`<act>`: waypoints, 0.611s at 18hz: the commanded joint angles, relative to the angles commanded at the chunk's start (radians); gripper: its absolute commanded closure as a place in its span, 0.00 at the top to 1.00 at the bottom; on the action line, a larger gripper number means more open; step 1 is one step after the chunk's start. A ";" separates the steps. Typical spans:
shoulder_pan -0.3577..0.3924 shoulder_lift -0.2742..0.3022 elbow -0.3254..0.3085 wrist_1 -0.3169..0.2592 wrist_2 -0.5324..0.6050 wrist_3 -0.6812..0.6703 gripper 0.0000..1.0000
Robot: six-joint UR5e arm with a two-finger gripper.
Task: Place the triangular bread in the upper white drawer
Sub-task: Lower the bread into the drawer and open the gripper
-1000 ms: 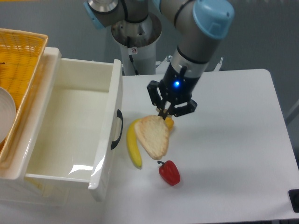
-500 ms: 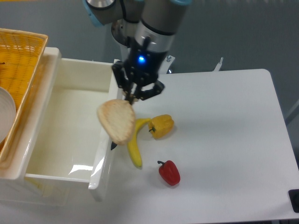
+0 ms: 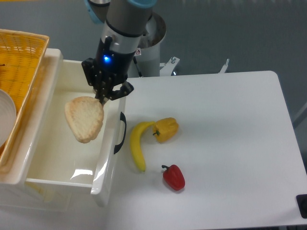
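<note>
Gripper (image 3: pixel 102 98) pinches the bread (image 3: pixel 84 119) by its upper right edge, jaws closed on the crust, holding it in the air over the drawer (image 3: pixel 64 76). Its slice is a flat rounded triangle, pale beige on its face with a darker tan rim, hanging tilted with the narrow end down, inside the drawer's outline near the handle wall. Right of the drawer lie a banana (image 3: pixel 136 148), a yellow pepper (image 3: pixel 166 130) touching the banana's tip, and a red pepper (image 3: pixel 174 177) below them.

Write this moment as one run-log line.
phase: carry | hand: shut on triangular bread | bread: hanging above upper white drawer interior | release: not yet done
</note>
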 joint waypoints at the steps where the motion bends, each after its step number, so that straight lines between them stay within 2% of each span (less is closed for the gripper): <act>1: -0.006 -0.005 -0.005 0.002 0.006 0.000 0.00; 9: -0.015 -0.029 -0.064 0.063 0.011 0.000 0.00; 11: -0.031 -0.040 -0.066 0.064 0.041 0.000 0.04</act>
